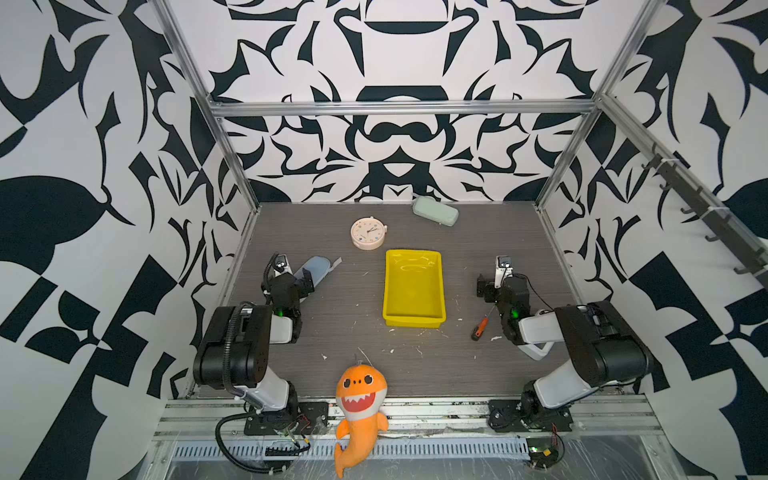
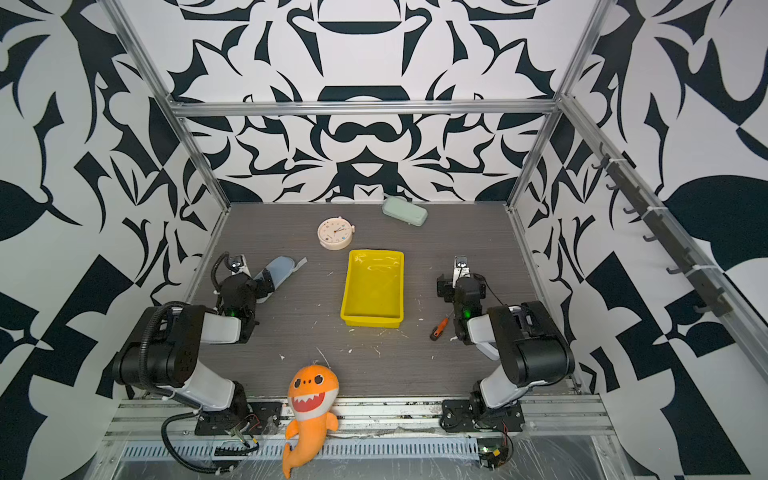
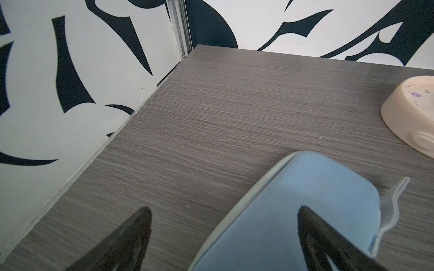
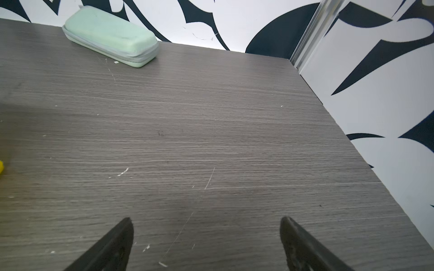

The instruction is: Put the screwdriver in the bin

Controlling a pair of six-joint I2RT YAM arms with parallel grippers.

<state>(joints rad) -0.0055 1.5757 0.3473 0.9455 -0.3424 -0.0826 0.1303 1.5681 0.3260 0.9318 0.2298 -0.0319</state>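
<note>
Right gripper point(image 4: 206, 220): jaws wide apart, empty, over bare bench point(image 4: 211, 122). The screwdriver point(image 1: 480, 327) lies on the bench beside that arm's wrist, nearer the base than the jaws, outside the bin point(image 1: 414, 319) and off its near right corner.

Advised: draw back, set the jaws across the orange handle, and lift clear of the rim. The path between holds only scraps.

Left gripper point(image 3: 224, 210): open. Contact with the blue case point(image 3: 305, 187) is uncertain.

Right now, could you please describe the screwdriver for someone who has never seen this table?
Find the yellow bin in the middle of the grey table. In both top views the screwdriver lies right of its near corner, not touching it. Only it has an orange handle, black cap and thin shaft.
</note>
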